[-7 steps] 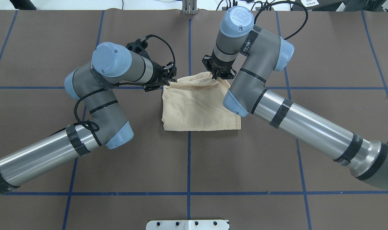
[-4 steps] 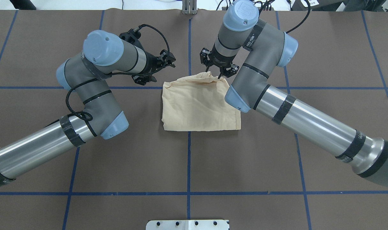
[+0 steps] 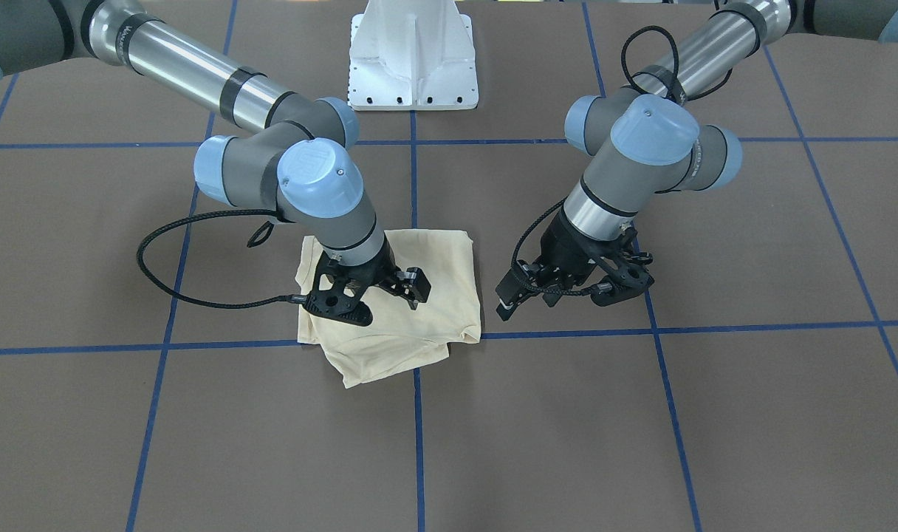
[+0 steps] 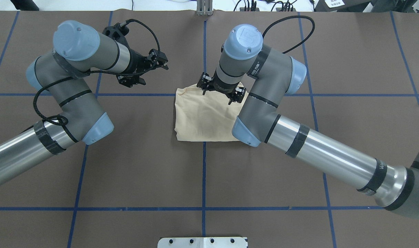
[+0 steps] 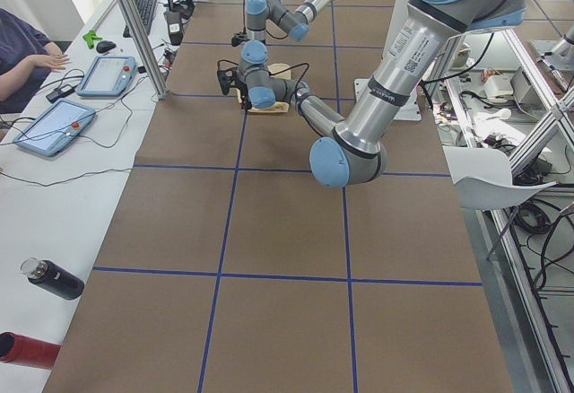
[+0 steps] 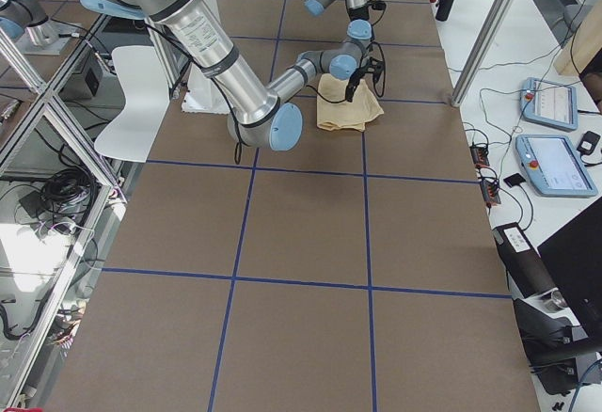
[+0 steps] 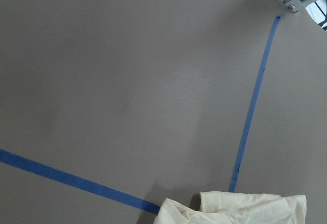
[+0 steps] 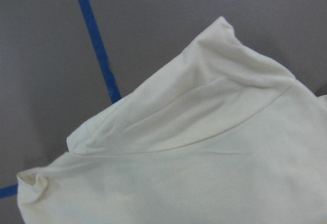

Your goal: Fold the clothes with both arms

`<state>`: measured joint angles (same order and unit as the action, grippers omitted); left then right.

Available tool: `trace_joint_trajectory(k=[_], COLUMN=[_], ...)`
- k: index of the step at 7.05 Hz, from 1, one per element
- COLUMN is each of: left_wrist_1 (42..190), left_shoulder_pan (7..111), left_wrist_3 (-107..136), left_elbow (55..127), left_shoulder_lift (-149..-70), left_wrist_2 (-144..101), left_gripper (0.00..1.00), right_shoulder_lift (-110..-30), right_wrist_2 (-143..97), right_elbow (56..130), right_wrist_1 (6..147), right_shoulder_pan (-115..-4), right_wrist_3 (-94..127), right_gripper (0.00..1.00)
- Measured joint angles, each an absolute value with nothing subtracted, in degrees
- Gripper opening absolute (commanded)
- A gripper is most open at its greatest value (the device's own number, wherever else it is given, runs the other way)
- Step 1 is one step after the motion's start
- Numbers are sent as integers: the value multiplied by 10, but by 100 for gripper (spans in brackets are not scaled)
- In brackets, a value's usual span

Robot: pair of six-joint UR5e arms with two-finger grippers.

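Shirt (image 3: 434, 258), cream and folded, lies on the table (image 3: 641, 443) in the front view. The right tool (image 3: 390, 292) hangs over it, jaws wide apart, gripping nothing. The left tool (image 3: 509, 301) hovers beside the cloth, clear of it. Overhead, its jaws stand parted and empty.

Flat, even light from above fills the scene, leaving only faint, soft-edged shadows on the brown table (image 4: 144, 165). Pale streaks of glare run along the silver tube of the right arm (image 4: 333, 151) at the lower right of the overhead view. Both side views show wide-angle stretch toward their edges. The right wrist view is soft, with the shirt (image 8: 204, 173) washed out to near white. A dim smudge of shadow crosses the left of the left wrist view.
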<state>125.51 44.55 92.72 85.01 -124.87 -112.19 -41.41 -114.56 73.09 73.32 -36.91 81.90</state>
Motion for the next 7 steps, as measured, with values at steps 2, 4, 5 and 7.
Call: trace_joint_trajectory(k=[2,4,5,7], left_wrist_1=[1252,1254,1256,1259], left_shoulder_pan=[451,456,463,504], left_wrist_3=[892,834,799,715], left_elbow=[868,893,912,952], left_shoulder_lift=[-1226,-1190,-1162,-1092], left_wrist_2=[-1126,-1124,-1121,-1117], left_gripper=[99,99,99,99], right_shoulder_lift=[-413,-413,-416,-464], right_wrist_2=[-1109,-1106,-1113,-1143], right_elbow=[721,719,721,753], right_wrist_1=[757,782,802,828], right_shoulder_pan=[-370,-413,-441,-498], right_wrist_3=[698,613,562,467], right_gripper=[100,100,100,100])
